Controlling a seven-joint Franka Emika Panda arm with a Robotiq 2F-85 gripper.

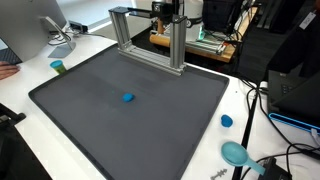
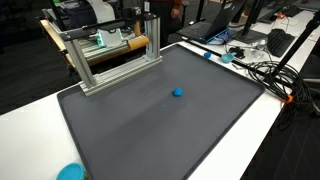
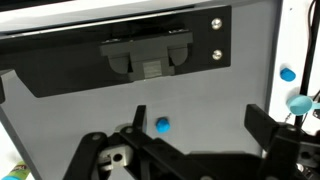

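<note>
Claw (image 3: 176, 132): released, fingers spread wide apart, nothing held. It hangs above the dark grey rectangular mat (image 1: 100, 110), looking down.

Small blue rounded object (image 1: 128, 98): lies alone near the middle of the mat. In the wrist view it shows between the two fingers (image 3: 162, 125), apart from both.

Silver aluminium profile frame (image 2: 110, 55): stands upright at the far mat edge.

Blue round cap (image 1: 227, 121): rests on the white bench (image 1: 240, 98), just beside the mat.

White table (image 1: 243, 98) carries a dark grey mat (image 1: 120, 130). On the mat: small blue ball (image 1: 128, 98) near centre, aluminium frame (image 1: 179, 45) at far edge. Off the mat: blue cap (image 1: 227, 121) just beside it, teal scoop (image 1: 237, 153) near its corner, green cup (image 1: 58, 67) beside the opposite edge.
</note>
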